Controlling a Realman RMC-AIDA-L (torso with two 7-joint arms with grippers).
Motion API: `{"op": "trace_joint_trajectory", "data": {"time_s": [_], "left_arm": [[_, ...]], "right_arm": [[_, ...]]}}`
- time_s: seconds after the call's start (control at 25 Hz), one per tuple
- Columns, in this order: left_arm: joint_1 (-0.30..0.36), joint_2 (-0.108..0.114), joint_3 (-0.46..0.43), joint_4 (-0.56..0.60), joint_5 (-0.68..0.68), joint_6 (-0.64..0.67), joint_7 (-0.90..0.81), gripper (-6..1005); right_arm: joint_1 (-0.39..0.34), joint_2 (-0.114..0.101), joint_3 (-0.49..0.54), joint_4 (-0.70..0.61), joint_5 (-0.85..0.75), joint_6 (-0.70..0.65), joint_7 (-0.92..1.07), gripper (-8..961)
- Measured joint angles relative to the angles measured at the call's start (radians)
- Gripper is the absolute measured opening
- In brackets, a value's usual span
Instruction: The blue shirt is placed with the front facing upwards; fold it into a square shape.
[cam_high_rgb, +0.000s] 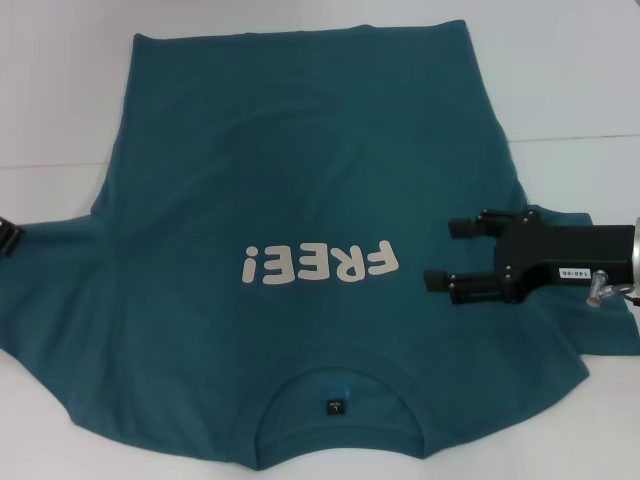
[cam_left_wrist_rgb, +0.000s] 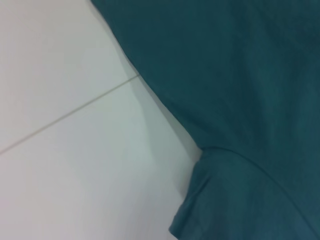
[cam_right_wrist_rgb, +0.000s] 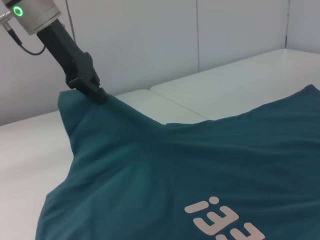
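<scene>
Teal blue shirt (cam_high_rgb: 300, 200) flat; left hand (cam_right_wrist_rgb: 95, 92) pinching sleeve.

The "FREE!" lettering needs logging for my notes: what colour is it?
Off-white, on the blue shirt; the "FREE!" lettering shows best in the head view.

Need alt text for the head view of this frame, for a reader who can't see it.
The blue shirt lies front up on a white table, collar nearest the camera. The right end effector is open over the shirt's right sleeve area, beside the FREE! print. The left end effector barely shows at the left edge.
</scene>
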Motion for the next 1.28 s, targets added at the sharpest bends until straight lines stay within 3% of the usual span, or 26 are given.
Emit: {"op": "trace_joint_trajectory", "data": {"time_s": [0.28,0.52,0.76,1.08,1.28], "left_arm": [[-0.046,-0.006,0.013,-0.004,0.059,0.009,0.024,61],[-0.1,-0.011,0.012,-0.012,0.064,0.097,-0.008,63],[-0.156,-0.06,0.013,-0.015,0.065,0.171,-0.043,66],[-0.194,-0.135,0.013,-0.008,0.058,0.162,-0.112,68],[-0.181,-0.154,0.091,0.06,0.028,0.071,-0.212,70]], "right_arm": [[0.002,0.0,0.0,0.0,0.0,0.0,0.001,928],[0.002,0.002,0.0,0.0,0.0,0.013,0.001,928],[0.001,0.001,0.0,0.003,0.0,0.014,0.001,928],[-0.009,0.0,0.0,0.007,-0.016,0.016,-0.006,928],[-0.011,-0.001,0.0,0.01,-0.021,0.033,-0.007,928]]}}
